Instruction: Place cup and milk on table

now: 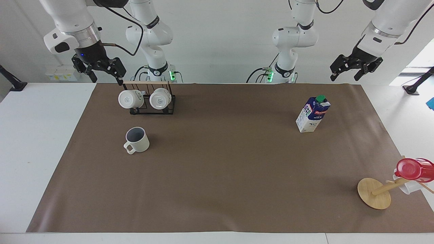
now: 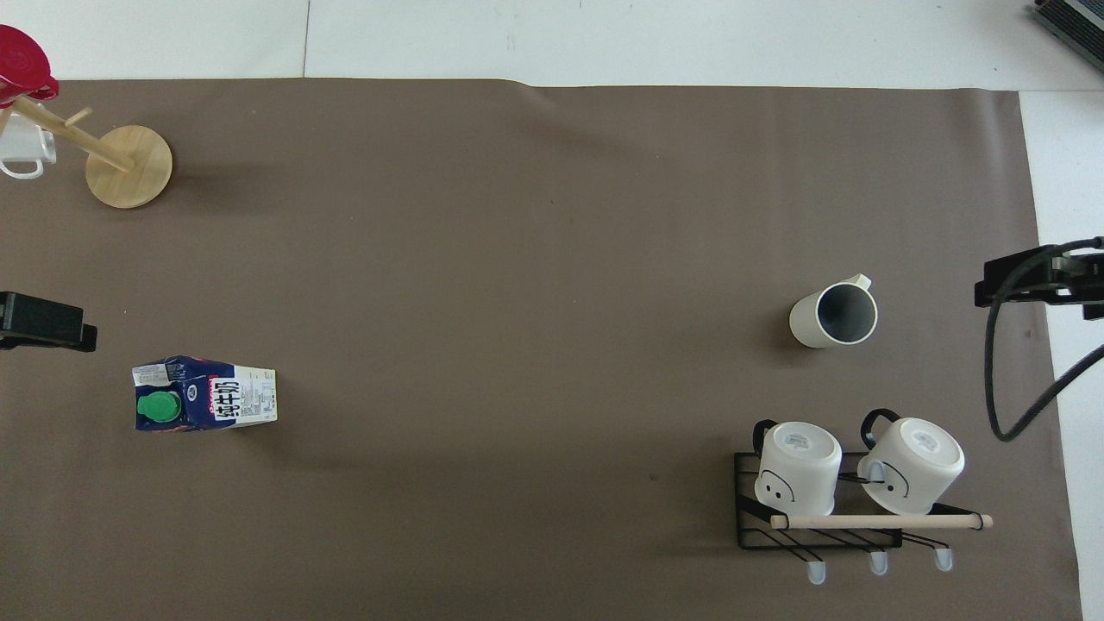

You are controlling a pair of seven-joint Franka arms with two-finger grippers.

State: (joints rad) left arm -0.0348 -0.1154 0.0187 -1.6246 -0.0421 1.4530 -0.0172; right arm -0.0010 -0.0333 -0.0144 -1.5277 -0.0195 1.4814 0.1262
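The table (image 1: 34,142) is big and white. A brown paper sheet (image 1: 223,176) covers most of it, and white strips show at both ends and along the edge farthest from the robots. The middle of the paper is bare and wide open between the things at each end.

The black wire rack (image 1: 151,105) with a wooden bar on top stands near the robots, toward the right arm's end. Two white mugs (image 1: 130,99) rest upside down in it, with little black face marks on them in the overhead view.

The milk (image 1: 312,114) stands upright on the paper toward the left arm's end. It is blue and white with a green cap and a red band. Big Chinese letters run down its side in the overhead view (image 2: 226,402), and the small print is too tiny to read.

The wooden stand (image 1: 374,193) sits at the left arm's end, farthest from the robots, close to the paper's edge. A red cup (image 1: 413,169) hangs on it, with a white mug (image 2: 21,153) beside it.

The cup (image 1: 137,140) stands upright on the paper, farther from the robots than the rack. Its handle points away from the robots. Its dark inside looks empty.

The right gripper (image 1: 101,69) hangs in the air over the table edge beside the rack. Its jaws are spread apart and hold nothing.

The left gripper (image 1: 355,67) hangs over the left arm's end of the table. Its jaws are apart too, holding nothing.
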